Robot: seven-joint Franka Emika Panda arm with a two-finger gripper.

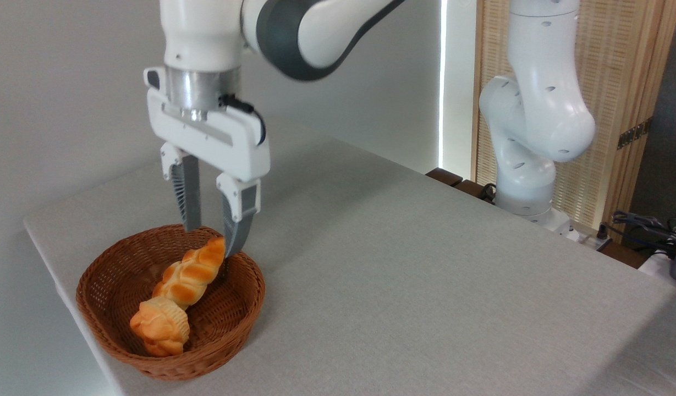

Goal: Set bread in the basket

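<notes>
Where the pale grey cloth-covered table (pixel 426 264) fills most of the view, only a bare, flat spread to the right of the jaws and nothing standing there. Above it, the white Franka arm (pixel 315 27), wrist pointing straight down over the table's left end. Directly beneath the jaws, the round shallow brown woven wicker basket (pixel 117 275), thick-rimmed, its far rim just behind the fingertips. Inside it, below and toward the camera from the jaws, the elongated braided golden-orange bread (pixel 192 275): long axis running from the upper tip between the fingers down and leftward across the basket floor, tilted rather than flat, the raised pointed end near the right finger. Glossy ridged top, pale creases between the plaits, lower end resting against a small stubby orange muffin-shaped pastry (pixel 159 324) at the near side of the basket.

The two-finger gripper (pixel 210 236) with grey ribbed fingers: parted, a clear gap between them, the left finger standing off from the loaf. Right finger touching or only just beside the tip; cannot tell which. No clamping visible, so judged released rather than grasping.

Judged as the closing step of the task: loaf already within the rim, leaning on the pastry. Coming move likely a straight lift upward, clear of the raised tip. Small risk of the right finger dragging that tip and tipping the loaf against the far rim.
</notes>
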